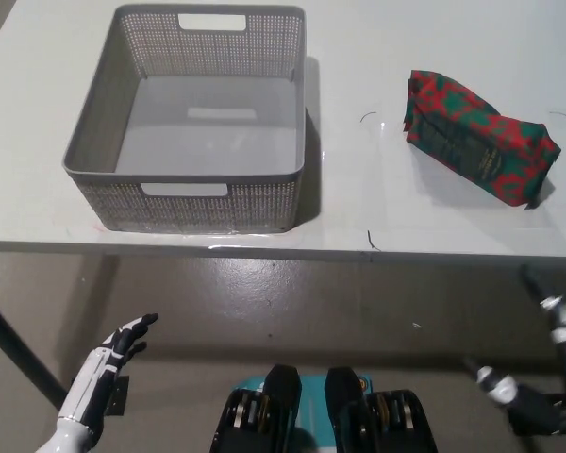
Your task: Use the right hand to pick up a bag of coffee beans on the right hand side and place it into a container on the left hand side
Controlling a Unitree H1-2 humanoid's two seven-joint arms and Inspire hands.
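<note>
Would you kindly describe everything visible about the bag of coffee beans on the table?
The bag of coffee beans is a soft pouch patterned in red and dark green, with a dark label panel along its side. It appears sealed and full. It lies on its side, angled diagonally, on the right part of the white table, well apart from the grey container. Only the tabletop touches it; neither hand is near.
</note>
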